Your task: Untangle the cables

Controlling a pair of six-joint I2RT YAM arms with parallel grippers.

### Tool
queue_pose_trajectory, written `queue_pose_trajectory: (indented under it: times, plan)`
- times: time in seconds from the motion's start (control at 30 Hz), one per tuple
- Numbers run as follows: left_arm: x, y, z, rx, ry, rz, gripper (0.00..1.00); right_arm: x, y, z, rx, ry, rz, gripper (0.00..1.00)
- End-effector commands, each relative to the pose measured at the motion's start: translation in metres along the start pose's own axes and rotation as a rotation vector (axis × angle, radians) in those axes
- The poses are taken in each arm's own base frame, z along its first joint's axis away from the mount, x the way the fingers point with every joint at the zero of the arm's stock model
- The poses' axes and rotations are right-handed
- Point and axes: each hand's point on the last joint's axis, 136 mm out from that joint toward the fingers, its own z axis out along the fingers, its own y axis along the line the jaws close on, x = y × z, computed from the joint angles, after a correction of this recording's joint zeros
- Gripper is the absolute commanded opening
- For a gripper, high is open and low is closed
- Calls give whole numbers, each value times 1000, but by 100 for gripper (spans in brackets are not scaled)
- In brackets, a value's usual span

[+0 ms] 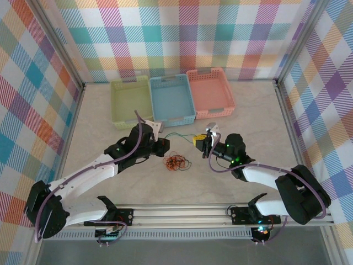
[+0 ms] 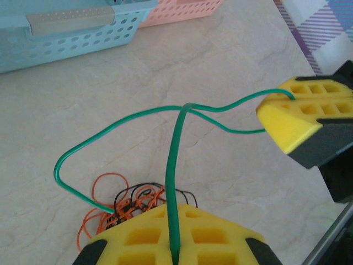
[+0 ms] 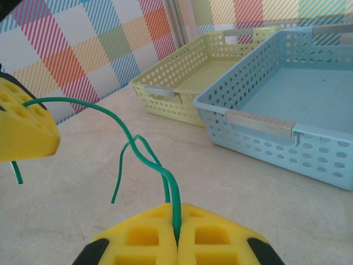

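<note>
One green cable | left gripper, right gripper clamped | blue basket near

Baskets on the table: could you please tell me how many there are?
3, in a row at the far side: green basket left, blue basket middle, pink basket right. None seems hidden.

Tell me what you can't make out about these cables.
- Top external: the orange-black clump is too small to separate strands or knots.
- Left wrist: the clump's near part is hidden behind the left fingers.
- Right wrist: the green cable passes behind the left fingers, near the frame edge.
</note>
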Motion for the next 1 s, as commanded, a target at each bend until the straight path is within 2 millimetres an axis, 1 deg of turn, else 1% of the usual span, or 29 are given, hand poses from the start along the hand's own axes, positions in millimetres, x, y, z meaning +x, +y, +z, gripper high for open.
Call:
queue_pose_trajectory:
  times: [0.0, 0.03, 0.07, 0.1, 0.13, 0.17, 0.2, 0.23, 0.37, 0.5, 0.6, 0.67, 0.77, 0.97]
  plan:
    - [-1, 6, -10, -22, -20, -12, 0, -8, -5, 0, 35, -26, -31, 0]
    - [-4, 2, -14, -9, -31, -18, 0, -8, -7, 0, 45, -28, -34, 0]
    - [-7, -3, -17, 13, -38, -25, 0, -8, -8, 0, 54, -27, -30, 6]
    - [-11, -9, -21, 37, -45, -30, 0, -8, -9, 1, 58, -24, -26, 20]
    - [-15, -16, -26, 64, -52, -39, 0, -8, -10, 3, 60, -19, -21, 42]
    - [-21, -22, -30, 85, -60, -50, 0, -9, -10, 4, 57, -19, -13, 55]
    - [-26, -27, -34, 98, -70, -63, 0, -10, -9, 4, 52, -23, -8, 61]
    - [-31, -30, -39, 106, -82, -80, 0, -10, -7, 4, 38, -31, -8, 64]
    - [-54, -42, -51, 149, -146, -191, 0, -17, 7, 2, -31, -69, -9, 70]
    - [-71, -49, -56, 186, -197, -318, 0, -23, 17, -2, -75, -116, -19, 79]
    - [-82, -53, -61, 205, -236, -363, 0, -25, 27, -4, -121, -129, -37, 81]
    - [-85, -55, -61, 215, -244, -382, 0, -23, 33, -2, -144, -118, -54, 82]
    - [-85, -62, -59, 245, -231, -397, 0, -20, 33, 1, -144, -113, -61, 82]
    - [-84, -62, -57, 229, -230, -391, 0, -17, 47, 5, -230, -77, -54, 78]
